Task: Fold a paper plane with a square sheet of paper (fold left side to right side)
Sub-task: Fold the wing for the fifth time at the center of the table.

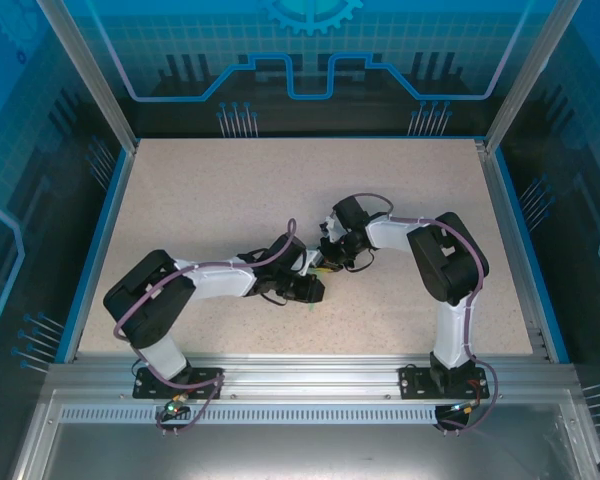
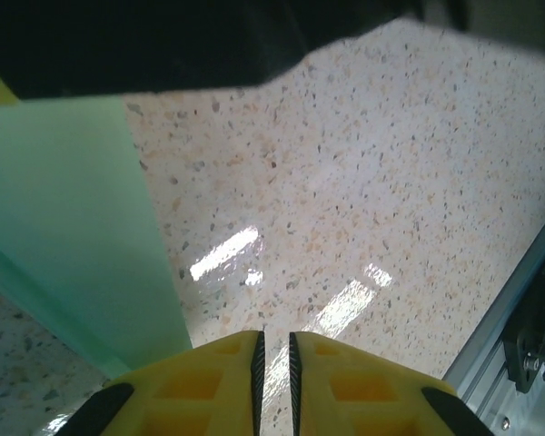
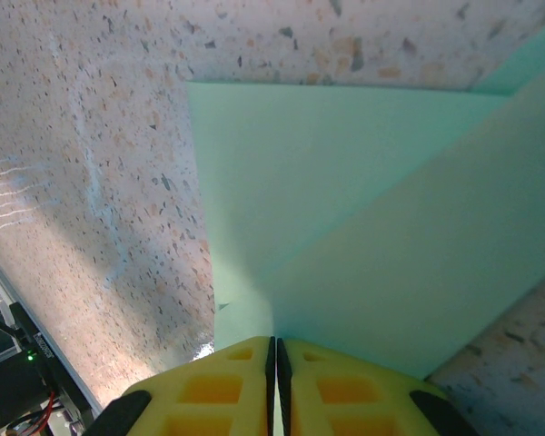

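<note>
Right gripper is closed, tips on the folded mint-green paper; left gripper sits just beside it, barely cracked open, empty.

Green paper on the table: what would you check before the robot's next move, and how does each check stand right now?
1. Paper on the table with a flap folded over: ok.
2. Right fingers closed together at the fold line: ok.
3. Right fingers actually pinching the paper: cannot tell.
4. Left fingers slightly apart, holding nothing, beside the paper: ok.
5. Crease pressed fully flat: cannot tell.
</note>
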